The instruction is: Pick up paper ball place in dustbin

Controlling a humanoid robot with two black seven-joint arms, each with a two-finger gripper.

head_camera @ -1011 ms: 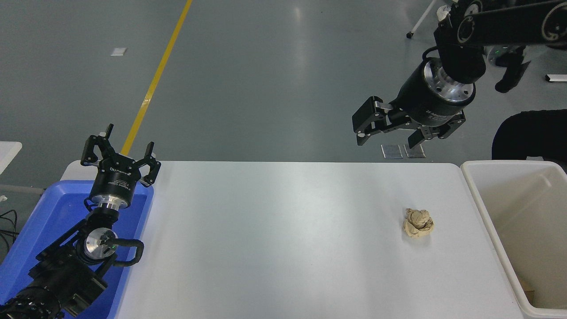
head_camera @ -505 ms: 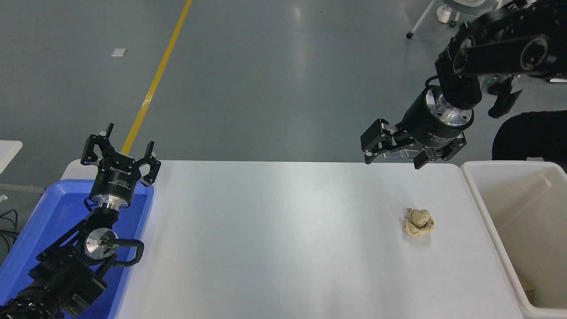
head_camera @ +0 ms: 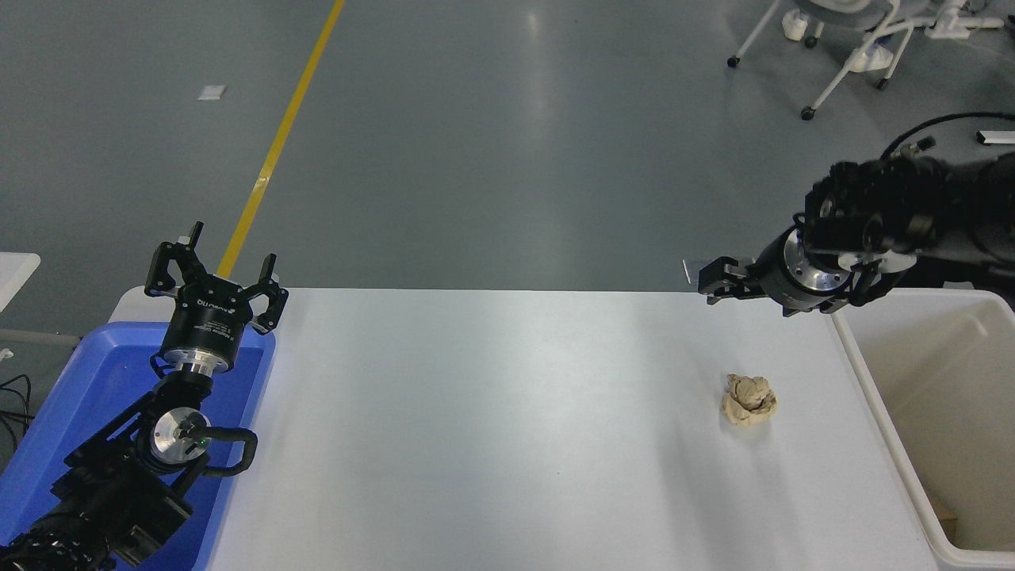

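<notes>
The paper ball (head_camera: 749, 400) sits on the white surface (head_camera: 492, 428) toward its right side, near the dustbin (head_camera: 872, 396) but apart from its rim, with bare surface all around it. It is a lumpy, roundish wad of tan crumpled paper, and by its look it should be very light and soft: it would give under pressure rather than resist, and its wrinkled skin should offer plenty of friction, so slipping is a small worry. The greater risk, I judge, is that a light wad skids or rolls away if one finger touches it before the other, or that a pinch on a loose outer fold pulls only that flap. The best hold seems to be across its widest middle, fingers coming down on either side and closing until the paper compresses a little. Nothing about it looks fragile; squashing it does no harm to the task. The right gripper (head_camera: 711, 284) hangs over the far edge of the surface, beyond the ball and well apart from it, pointing toward the left; it is seen edge-on, so I cannot tell whether it is spread or closed. The left gripper (head_camera: 216, 274) is parked with its fingers spread and empty, above the blue tray (head_camera: 47, 444) at the lower left.
</notes>
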